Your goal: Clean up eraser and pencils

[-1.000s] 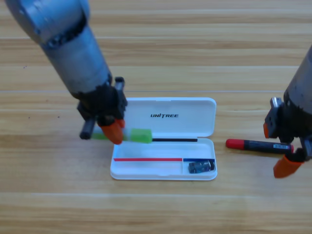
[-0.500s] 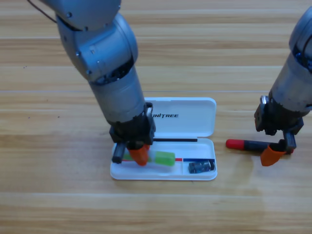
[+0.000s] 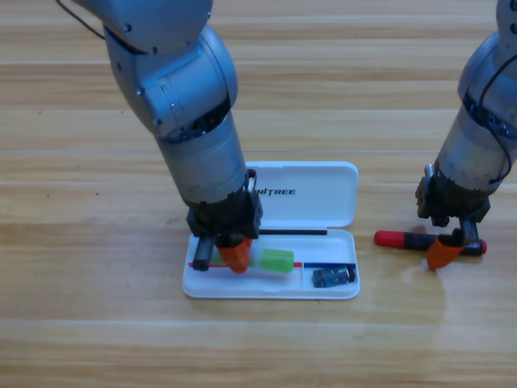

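Note:
The white case lies open, its lid (image 3: 315, 194) behind its tray (image 3: 266, 288). My left gripper (image 3: 234, 255) is shut on the light green pencil (image 3: 276, 259) and holds it low over the tray's long compartment. The pencil's left part is hidden by the gripper. The small dark eraser (image 3: 334, 277) sits in the tray's small right compartment. The black pencil with a red end (image 3: 401, 239) lies on the table to the right of the case. My right gripper (image 3: 447, 246) points down over its black end and hides that part.
The wooden table (image 3: 97, 323) spreads around the case. The thick left arm (image 3: 182, 105) stands over the case's left end, and the right arm (image 3: 485, 137) rises to the upper right corner.
My left gripper carried the green pencil from the case's left edge into the tray area and lower. My right gripper moved left and down onto the black pencil's end.

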Controlling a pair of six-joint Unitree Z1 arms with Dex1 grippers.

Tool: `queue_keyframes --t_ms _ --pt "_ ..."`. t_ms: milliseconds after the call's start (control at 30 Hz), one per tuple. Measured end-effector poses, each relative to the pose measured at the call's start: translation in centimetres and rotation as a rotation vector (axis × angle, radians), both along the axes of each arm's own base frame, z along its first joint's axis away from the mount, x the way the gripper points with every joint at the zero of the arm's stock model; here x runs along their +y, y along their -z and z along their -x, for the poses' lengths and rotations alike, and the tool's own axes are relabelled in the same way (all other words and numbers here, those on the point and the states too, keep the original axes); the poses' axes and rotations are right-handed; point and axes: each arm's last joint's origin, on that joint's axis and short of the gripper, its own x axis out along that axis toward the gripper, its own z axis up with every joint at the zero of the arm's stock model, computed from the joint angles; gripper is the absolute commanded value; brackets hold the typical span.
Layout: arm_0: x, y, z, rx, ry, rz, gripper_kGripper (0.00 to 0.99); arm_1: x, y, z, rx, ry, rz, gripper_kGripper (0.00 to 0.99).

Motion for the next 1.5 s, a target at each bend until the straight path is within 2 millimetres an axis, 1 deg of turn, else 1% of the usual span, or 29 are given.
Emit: queue_keyframes --t_ms 133,167,233,267,433,667,733,800,833,867,933,967,1200,1333,1400,1500 --pt "0.0 0.0 0.0 0.002 -0.003 0.002 0.0 0.1 0.2 -0.3 -0.001 -0.006 0.001 0.316" --pt "0.0 0.0 0.0 0.004 -0.002 0.004 0.0 0.2 0.2 -0.4 -0.001 -0.01 0.002 0.204" --pt "-0.1 0.0 0.1 0.016 -0.008 0.013 0.0 0.3 0.3 -0.5 -0.001 -0.022 0.004 0.017" --pt "-0.1 0.0 0.1 0.021 -0.016 0.017 0.0 0.3 0.4 -0.5 0.0 -0.028 0.005 0.0" --pt "-0.1 0.0 0.1 0.028 -0.051 0.021 0.0 0.3 0.4 -0.5 0.0 -0.039 0.008 0.0" --pt "-0.1 0.0 0.1 0.03 -0.058 0.022 0.0 0.3 0.4 -0.5 0.001 -0.046 0.01 0.0" --pt "-0.1 0.0 0.1 0.03 -0.06 0.023 0.258 0.3 0.4 -0.5 0.001 -0.046 0.01 0.0" --pt "-0.1 0.0 0.1 0.031 -0.063 0.023 0.566 0.3 0.4 -0.5 0.001 -0.046 0.01 0.0" --pt "-0.1 0.0 0.1 0.031 -0.063 0.023 0.703 0.3 0.4 -0.5 0.001 -0.046 0.01 0.0" --pt "-0.1 0.0 0.1 0.031 -0.063 0.023 0.788 0.3 0.4 -0.5 0.001 -0.046 0.01 0.0" --pt "-0.1 0.0 0.1 0.031 -0.065 0.023 0.861 0.3 0.4 -0.5 0.002 -0.046 0.01 0.0" --pt "-0.1 0.0 0.1 0.032 -0.067 0.023 0.885 0.3 0.4 -0.5 0.002 -0.046 0.01 0.0" --pt "-0.1 0.0 0.1 0.032 -0.072 0.024 0.907 0.2 0.3 -0.4 0.006 -0.046 0.014 0.0" --pt "-0.1 0.0 0.1 0.032 -0.072 0.024 0.974 -0.8 -0.3 0.9 0.089 -0.047 0.057 0.0" --pt "-0.1 0.0 0.1 0.032 -0.072 0.024 0.98 -1.4 -1.8 2.0 0.127 -0.049 0.063 0.0" --pt "0.1 -0.4 0.3 0.028 -0.072 0.03 0.98 -2.3 -5.5 3.9 0.135 -0.06 0.029 0.0"
